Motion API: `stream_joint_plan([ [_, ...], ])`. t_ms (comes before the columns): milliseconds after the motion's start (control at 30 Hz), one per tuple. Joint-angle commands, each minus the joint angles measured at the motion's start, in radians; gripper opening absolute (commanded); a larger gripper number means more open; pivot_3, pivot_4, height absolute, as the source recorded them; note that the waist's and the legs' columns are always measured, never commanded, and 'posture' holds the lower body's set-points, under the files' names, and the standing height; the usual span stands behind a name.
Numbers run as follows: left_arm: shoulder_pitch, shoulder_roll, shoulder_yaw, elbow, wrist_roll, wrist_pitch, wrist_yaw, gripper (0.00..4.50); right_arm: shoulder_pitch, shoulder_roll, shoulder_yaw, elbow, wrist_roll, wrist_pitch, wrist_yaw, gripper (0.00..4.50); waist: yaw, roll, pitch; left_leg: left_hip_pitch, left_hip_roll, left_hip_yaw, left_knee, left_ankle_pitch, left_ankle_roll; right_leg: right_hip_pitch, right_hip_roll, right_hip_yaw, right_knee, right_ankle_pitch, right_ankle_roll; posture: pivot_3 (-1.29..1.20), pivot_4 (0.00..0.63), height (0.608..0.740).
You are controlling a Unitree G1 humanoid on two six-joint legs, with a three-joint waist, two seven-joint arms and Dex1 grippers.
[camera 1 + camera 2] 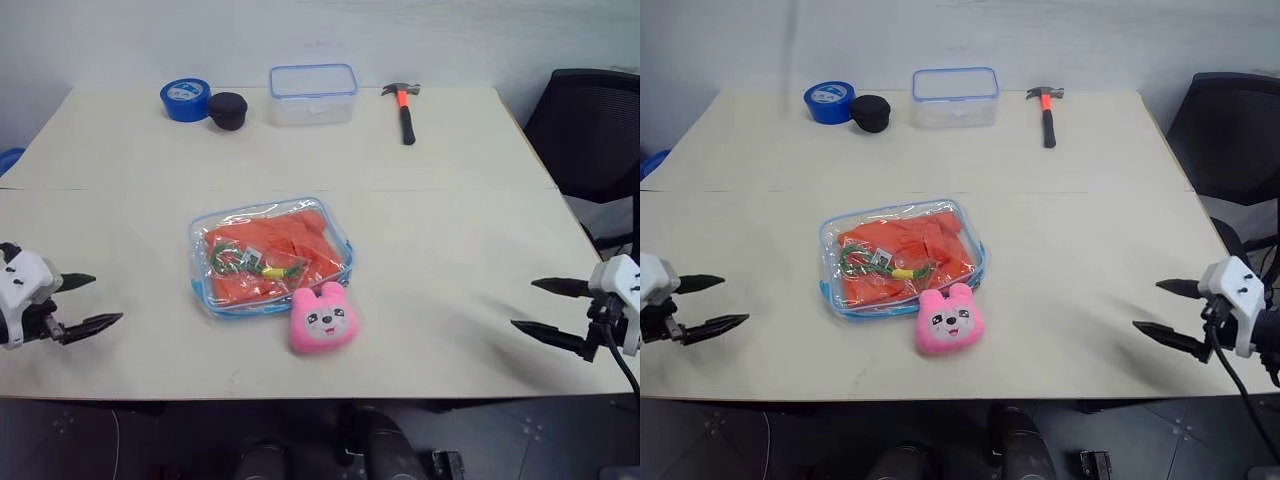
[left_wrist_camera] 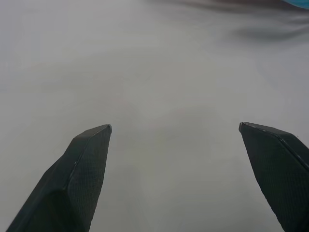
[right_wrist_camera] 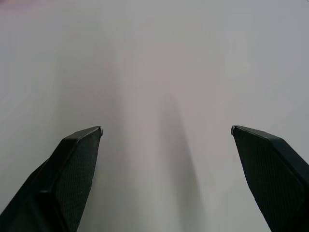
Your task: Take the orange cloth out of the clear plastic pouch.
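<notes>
A pale beige counter point(image 1: 440, 230) runs back to a light wall, with a black chair point(image 1: 590, 130) off its right side. At the left edge the left gripper point(image 1: 95, 300) hovers low over bare counter, its two black fingers spread wide and empty. Along the back sit a blue tape roll point(image 1: 186, 99), a black round lid point(image 1: 228, 110), a rigid clear box with a blue rim point(image 1: 313, 94) and a hammer with an orange grip point(image 1: 404, 108) (all well apart from the grippers). Near the middle lies the clear plastic pouch point(image 1: 205, 232), flat, with the orange cloth point(image 1: 285, 245) folded inside it. A pink plush toy point(image 1: 322, 318) touches the pouch's near right corner. At the right edge the right gripper point(image 1: 530, 306) hangs released, fingers wide, nothing between them.
</notes>
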Motion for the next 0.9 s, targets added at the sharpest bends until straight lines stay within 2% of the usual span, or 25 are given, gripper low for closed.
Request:
stream_joint_plan([
  [33,-0.01,0.02,-0.002,0.007,0.008,-0.013,-0.011,4.46,0.001,-0.033,-0.052,-0.023,0.012,0.001,0.008,4.5,0.0,0.0,0.0,0.0,0.0,0.0,0.0,0.0,0.0,0.0,0.0,0.0,0.0,0.0,0.0,0.0,0.15,0.74],
  [600,-0.028,-0.003,-0.002,-0.046,-0.033,0.078,-0.005,4.46,0.006,-0.018,-0.061,-0.05,0.023,0.028,-0.026,4.5,0.0,0.0,0.0,0.001,0.0,0.001,0.0,0.0,0.0,0.0,0.0,0.001,0.001,0.0,0.0,0.0,0.15,0.74],
  [733,-0.115,-0.036,-0.012,-0.158,-0.135,0.186,-0.02,4.46,-0.003,-0.026,-0.075,-0.126,0.113,0.145,-0.01,4.5,0.003,0.0,0.0,0.0,-0.001,0.001,0.001,0.0,-0.001,0.0,0.0,0.001,0.002,0.0,0.0,0.0,0.15,0.74],
  [900,-0.297,-0.055,-0.153,-0.283,-0.188,0.3,-0.066,4.46,-0.028,-0.019,-0.05,-0.28,0.206,0.255,-0.037,4.5,0.005,0.0,0.0,0.0,-0.002,0.001,0.003,0.001,-0.001,0.001,-0.001,0.001,0.005,0.0,0.0,0.0,0.15,0.74],
])
